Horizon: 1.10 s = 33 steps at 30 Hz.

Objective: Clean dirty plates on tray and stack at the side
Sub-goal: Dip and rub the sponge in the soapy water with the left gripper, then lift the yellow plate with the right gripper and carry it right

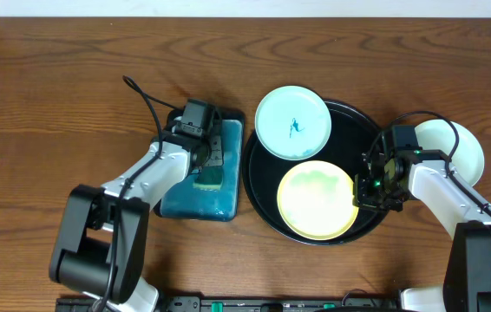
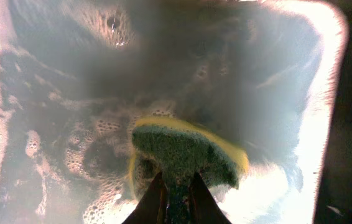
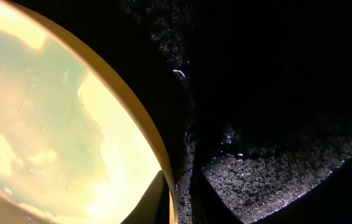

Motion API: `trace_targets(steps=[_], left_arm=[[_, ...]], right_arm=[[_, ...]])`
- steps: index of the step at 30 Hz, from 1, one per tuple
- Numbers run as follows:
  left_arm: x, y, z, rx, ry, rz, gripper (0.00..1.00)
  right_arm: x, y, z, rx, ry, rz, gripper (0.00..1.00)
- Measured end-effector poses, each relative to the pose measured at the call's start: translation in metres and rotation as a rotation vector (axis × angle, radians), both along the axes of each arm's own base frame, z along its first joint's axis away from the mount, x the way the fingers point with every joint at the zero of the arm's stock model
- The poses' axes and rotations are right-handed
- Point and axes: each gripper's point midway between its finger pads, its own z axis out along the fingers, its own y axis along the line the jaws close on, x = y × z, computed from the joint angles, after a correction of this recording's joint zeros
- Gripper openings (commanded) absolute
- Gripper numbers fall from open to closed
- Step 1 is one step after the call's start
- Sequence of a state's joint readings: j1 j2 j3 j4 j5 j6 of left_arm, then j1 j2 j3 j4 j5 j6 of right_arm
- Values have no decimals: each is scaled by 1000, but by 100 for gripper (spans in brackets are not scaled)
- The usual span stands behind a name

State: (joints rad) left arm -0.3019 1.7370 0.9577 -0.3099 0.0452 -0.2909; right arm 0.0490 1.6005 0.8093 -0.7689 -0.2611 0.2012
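The black tray [image 1: 356, 121] holds two plates. A mint-white plate [image 1: 276, 130] with a teal scribble lies at its back left, overlapping the rim. A yellow plate [image 1: 315, 199], wet and smeared pale green, lies at the front. My right gripper [image 1: 360, 194] straddles the yellow plate's right rim and is shut on it; in the right wrist view the rim [image 3: 132, 118] runs between my fingers [image 3: 177, 186]. A third pale plate [image 1: 464, 143] lies on the wood right of the tray, partly hidden by the right arm. My left gripper [image 1: 204, 176] is shut on a yellow-green sponge [image 2: 182, 152].
The teal rectangular sponge tray [image 1: 195, 206] lies left of the black tray and holds foamy water [image 2: 51, 124]. The sponge is down in it. A black cable [image 1: 146, 100] loops behind the left arm. Bare wood-grain tabletop [image 1: 46, 104] spreads to the left and back.
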Motion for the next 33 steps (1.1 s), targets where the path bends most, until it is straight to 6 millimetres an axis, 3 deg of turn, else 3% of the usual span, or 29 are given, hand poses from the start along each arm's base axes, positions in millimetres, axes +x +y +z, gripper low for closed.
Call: trace_targets(steps=[1,2,8,14,21,25,28,33], left_arm=[[1,0,4,-3,-10,-1,39],[2,-1,8,-7,-22,-1,42],[0,-10,44,-76,-77,-23,47],[-29,-7,29,-70,57,-28,47],[-41,-4,23,-64,117,-18,47],[-42,-5,23,-68,120,-16,47],[-42,-5,23,-71,121,-17,47],[-42,-6,23,-73,122,-18,47]], right_arm=[[0,0,0,0,0,0,13],[0,0,0,0,0,0,15],[0,0,0,0,0,0,20],[2,0,0,0,-7,0,22],[10,1,-5,3,-55,0,22],[11,2,-6,11,-87,-1,16],[11,4,-6,25,-110,-4,1],[8,18,-7,114,-114,8,1]])
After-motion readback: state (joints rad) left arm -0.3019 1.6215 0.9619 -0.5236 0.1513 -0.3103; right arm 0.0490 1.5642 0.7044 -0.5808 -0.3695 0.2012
